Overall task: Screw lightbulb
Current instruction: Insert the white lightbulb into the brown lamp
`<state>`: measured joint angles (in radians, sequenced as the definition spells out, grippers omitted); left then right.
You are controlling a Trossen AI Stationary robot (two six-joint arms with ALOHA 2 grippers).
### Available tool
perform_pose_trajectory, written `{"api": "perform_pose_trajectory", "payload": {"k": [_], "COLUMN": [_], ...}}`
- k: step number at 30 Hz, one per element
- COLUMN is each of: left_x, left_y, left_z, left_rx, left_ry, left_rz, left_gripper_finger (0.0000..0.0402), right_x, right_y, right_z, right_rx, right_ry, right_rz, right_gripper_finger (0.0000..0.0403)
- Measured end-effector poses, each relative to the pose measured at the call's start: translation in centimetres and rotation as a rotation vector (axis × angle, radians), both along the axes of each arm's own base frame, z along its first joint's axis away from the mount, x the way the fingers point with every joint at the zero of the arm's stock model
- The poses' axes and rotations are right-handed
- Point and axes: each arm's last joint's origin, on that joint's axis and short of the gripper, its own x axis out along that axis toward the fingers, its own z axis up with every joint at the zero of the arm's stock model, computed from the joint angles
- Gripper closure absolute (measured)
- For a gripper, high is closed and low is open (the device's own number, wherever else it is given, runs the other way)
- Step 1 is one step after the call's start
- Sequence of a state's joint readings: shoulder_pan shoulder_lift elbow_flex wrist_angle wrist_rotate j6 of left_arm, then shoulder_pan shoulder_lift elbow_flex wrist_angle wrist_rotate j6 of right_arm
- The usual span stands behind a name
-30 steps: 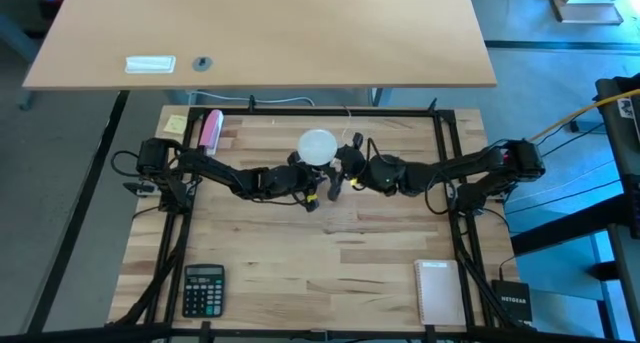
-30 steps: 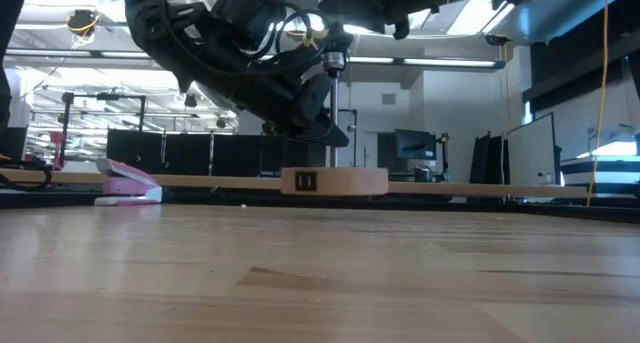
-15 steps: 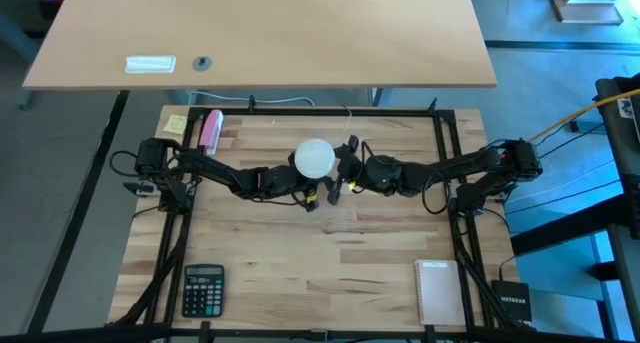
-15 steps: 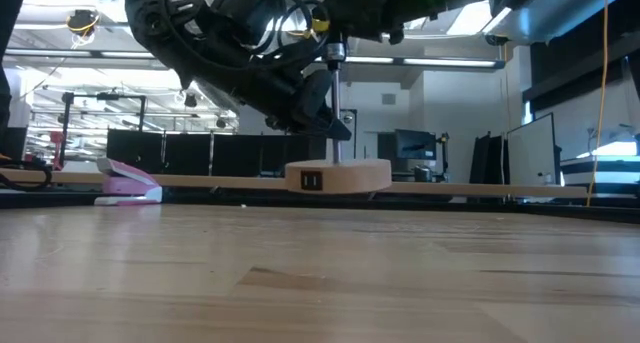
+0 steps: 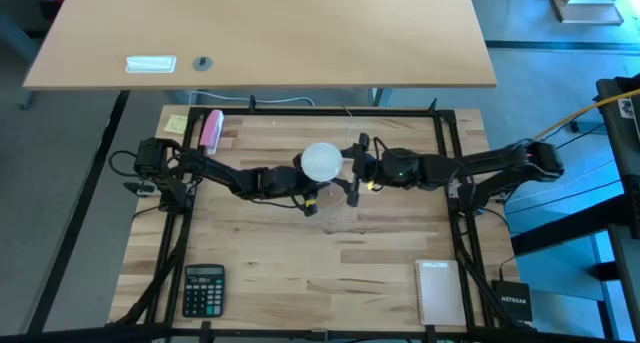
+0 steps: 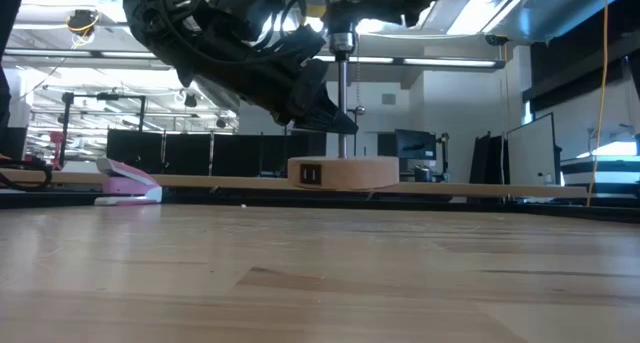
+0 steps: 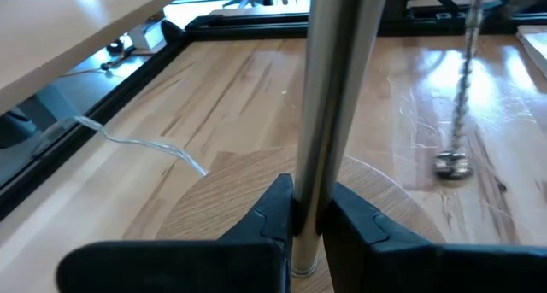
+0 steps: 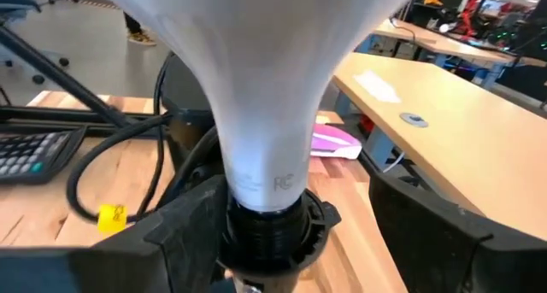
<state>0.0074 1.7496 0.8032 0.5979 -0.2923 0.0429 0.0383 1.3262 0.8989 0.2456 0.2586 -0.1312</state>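
The white lightbulb (image 5: 321,162) sits with its narrow neck (image 8: 273,178) in a black socket (image 8: 269,233) on top of a metal stem. The stem stands upright on a round wooden base (image 6: 343,171). My left gripper (image 7: 309,216) is shut on the stem below the bulb; it also shows in the high view (image 5: 308,186). My right gripper (image 5: 352,173) is open at the bulb's right. Its fingers stand on either side of the socket in the right wrist view (image 8: 299,195). My left gripper pinches the metal stem (image 7: 320,156) between its two fingers, low on the stem and just above the wooden base. The fingers come level from the table's left and lie across the stem. The stem stands upright and the base is held up off the table. I cannot tell whether my right gripper touches the socket.
A bead pull chain (image 7: 461,79) hangs beside the stem, its end in the air. A pink stapler (image 5: 211,129) and a yellow note (image 5: 176,124) lie far left, a calculator (image 5: 204,288) near left, a notebook (image 5: 440,291) near right.
The lamp has shifted a little toward the table's near and right edges, with my left gripper on its stem, and the bulb has moved with it. My right gripper has opened wider beside the bulb.
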Motion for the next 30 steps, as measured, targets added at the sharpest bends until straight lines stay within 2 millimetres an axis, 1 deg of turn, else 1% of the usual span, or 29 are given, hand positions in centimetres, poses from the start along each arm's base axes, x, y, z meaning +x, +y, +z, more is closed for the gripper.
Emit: {"api": "perform_pose_trajectory", "payload": {"k": [3, 8, 12, 16, 21, 25, 28, 30], "left_x": [0.0, 0.1, 0.1, 0.1, 0.0, 0.0, 0.0, 0.0], "left_y": [-0.1, -0.6, -0.8, -0.9, -0.8, -0.4, -0.3, -0.2], "left_z": [0.0, -0.1, -0.1, 0.0, 0.0, -0.1, -0.1, -0.1], "left_rx": [0.011, 0.014, -0.002, -0.032, -0.068, -0.099, -0.113, -0.115], "left_ry": [0.008, 0.02, 0.02, 0.011, 0.007, 0.008, 0.009, 0.011], "left_rz": [-0.035, -0.166, -0.239, -0.345, -0.432, -0.419, -0.408, -0.407], "left_gripper_finger": [0.0373, 0.0371, 0.0373, 0.0373, 0.0373, 0.0373, 0.0371, 0.037], "right_x": [-0.9, -2.8, -3.3, -2.7, -1.1, 0.0, 0.3, 0.5], "right_y": [0.0, -0.1, -0.8, -1.7, -2.8, -3.7, -4.1, -4.2], "right_z": [0.6, 1.4, 1.5, 1.7, 1.6, 0.9, 0.5, 0.4], "right_rx": [0.001, -0.003, 0.047, 0.081, 0.107, 0.134, 0.174, 0.172], "right_ry": [0.015, 0.073, 0.093, 0.044, -0.073, -0.102, -0.102, -0.116], "right_rz": [0.032, 0.101, 0.189, 0.293, 0.44, 0.534, 0.614, 0.63], "right_gripper_finger": [0.0114, 0.0114, 0.0114, 0.0114, 0.0113, 0.0113, 0.0113, 0.0113]}}
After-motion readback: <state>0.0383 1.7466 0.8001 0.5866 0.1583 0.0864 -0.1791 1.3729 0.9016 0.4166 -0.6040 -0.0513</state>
